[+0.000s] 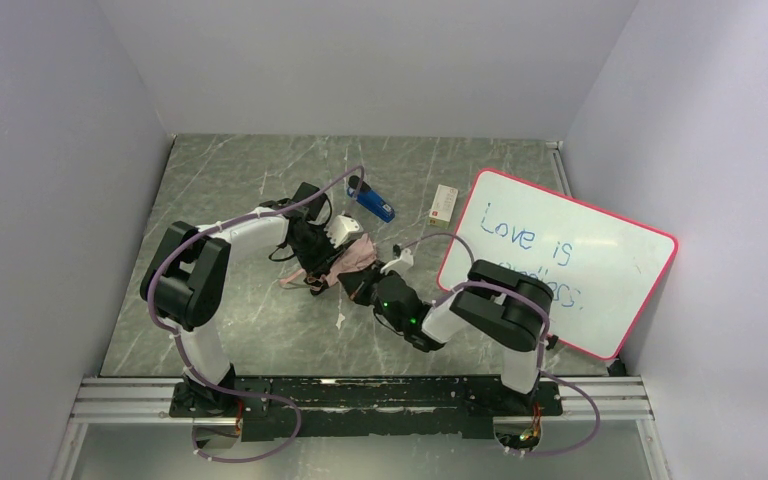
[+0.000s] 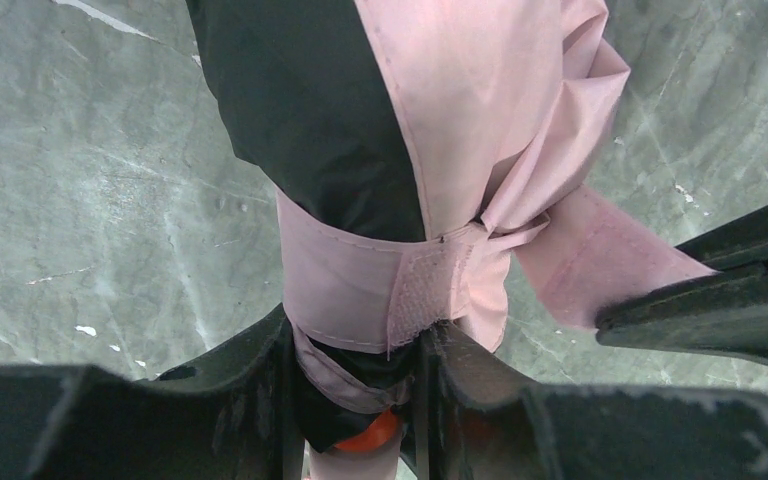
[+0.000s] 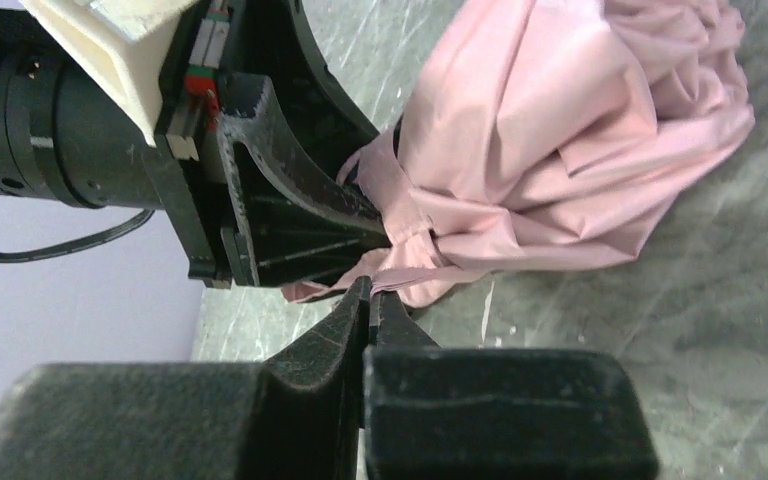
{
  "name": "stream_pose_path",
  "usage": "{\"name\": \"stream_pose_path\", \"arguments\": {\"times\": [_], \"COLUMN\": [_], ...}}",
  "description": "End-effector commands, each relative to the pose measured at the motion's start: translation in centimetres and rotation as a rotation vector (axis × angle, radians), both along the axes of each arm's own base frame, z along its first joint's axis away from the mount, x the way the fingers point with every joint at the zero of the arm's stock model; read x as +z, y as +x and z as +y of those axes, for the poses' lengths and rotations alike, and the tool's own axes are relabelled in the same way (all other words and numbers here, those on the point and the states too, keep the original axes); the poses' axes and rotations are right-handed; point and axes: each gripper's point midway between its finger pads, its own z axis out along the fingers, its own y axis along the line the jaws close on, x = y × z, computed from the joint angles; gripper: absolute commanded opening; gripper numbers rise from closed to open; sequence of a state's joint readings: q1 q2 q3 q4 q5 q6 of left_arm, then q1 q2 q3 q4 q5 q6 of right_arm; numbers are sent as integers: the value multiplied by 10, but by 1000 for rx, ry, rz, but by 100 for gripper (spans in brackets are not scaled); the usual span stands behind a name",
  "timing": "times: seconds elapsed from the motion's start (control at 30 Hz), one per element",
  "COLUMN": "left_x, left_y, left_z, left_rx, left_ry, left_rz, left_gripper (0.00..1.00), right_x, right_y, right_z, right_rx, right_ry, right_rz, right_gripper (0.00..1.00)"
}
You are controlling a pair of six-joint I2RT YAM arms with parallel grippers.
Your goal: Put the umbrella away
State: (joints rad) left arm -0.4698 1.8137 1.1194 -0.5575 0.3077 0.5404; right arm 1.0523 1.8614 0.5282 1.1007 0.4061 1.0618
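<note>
Gripping the umbrella (image 2: 480, 110) in my left pincer (image 2: 355, 350), I have the folded bundle wedged between both fingers just below its pink strap (image 2: 345, 280), black lining to one side and pink cloth to the other. In the overhead view it lies near the middle of the table (image 1: 230, 200). A blue stapler (image 1: 372, 200) sits at about one o'clock from it and a whiteboard (image 1: 560, 260) at three o'clock.

My right pincer (image 3: 368, 300) reaches in from about four o'clock. Its fingers are pressed fully together, and the strap's loose tail appears to be nipped at their tips, though the contact is so tight that I judge this rather than see it plainly.

I judge the step in hand to be the binding. The strap is wrapped round the gathered canopy with its fuzzy fastening patch (image 2: 425, 295) facing up, but the tail trails off toward three o'clock, not pressed down. The canopy beyond the band is loose and billowy.

The next move calls for my right pincer to draw the tail taut across the bundle and lay it squarely onto that patch. My left must hold firm so the bundle does not roll. Slack in the pull would let the folds spring out from under the band.
</note>
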Motion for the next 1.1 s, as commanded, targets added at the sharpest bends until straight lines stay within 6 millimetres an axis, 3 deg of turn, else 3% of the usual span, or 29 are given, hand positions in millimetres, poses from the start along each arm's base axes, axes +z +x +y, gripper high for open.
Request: {"name": "stream_pose_path", "arguments": {"times": [0.0, 0.83, 1.07], "left_x": [-38, -37, -36], "left_y": [-3, -17, -22], "left_z": [43, 31, 26], "left_rx": [24, -51, -80], "left_ry": [222, 176, 159], "left_rz": [3, 23, 33], "left_gripper": [5, 5, 5], "right_x": [46, 36, 22], "right_y": [14, 70, 84], "right_z": [18, 25, 12], "right_rx": [31, 25, -101], "right_ry": [116, 104, 87], "right_rz": [-108, -122, -50], "right_gripper": [0, 0, 0]}}
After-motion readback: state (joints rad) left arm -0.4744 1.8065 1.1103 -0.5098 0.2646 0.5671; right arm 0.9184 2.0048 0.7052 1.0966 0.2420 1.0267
